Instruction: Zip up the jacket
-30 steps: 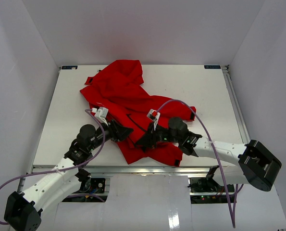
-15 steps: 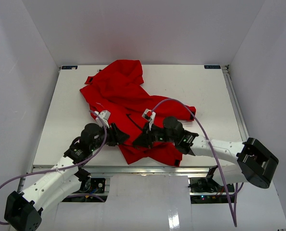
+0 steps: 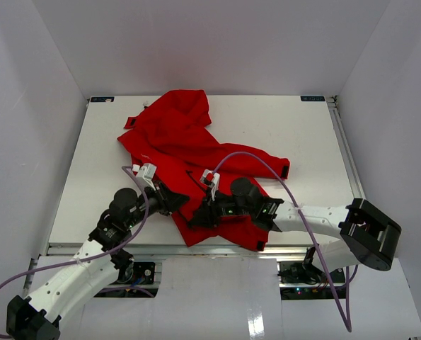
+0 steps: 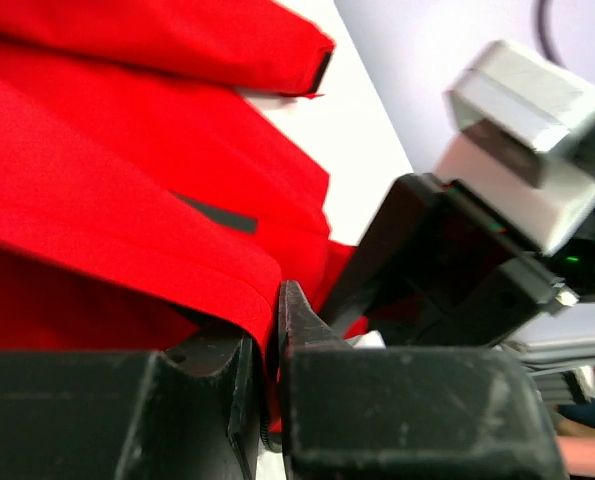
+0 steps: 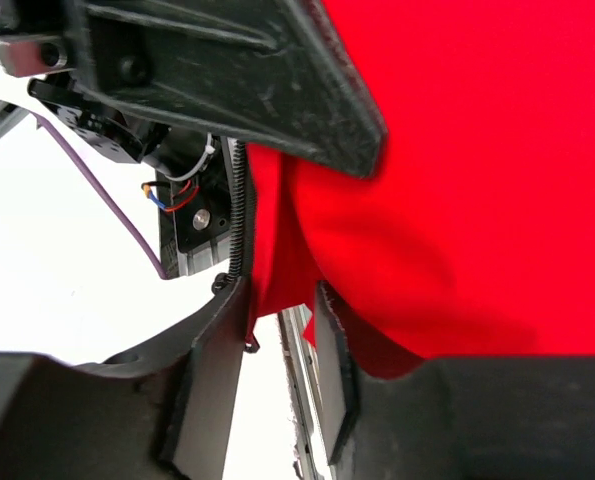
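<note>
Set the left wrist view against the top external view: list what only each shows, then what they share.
Left wrist only: the left gripper pinching a folded edge of the bright red fabric jacket. Top external only: the jacket's whole crumpled spread on the white table, and purple cables. Shared: the jacket, the right wrist's white camera block close beside the left gripper.

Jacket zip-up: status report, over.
Left gripper pinching jacket edge. Right gripper jaws apart around zipper edge. Jacket rumpled, unzipped. Nothing blocking.
</note>
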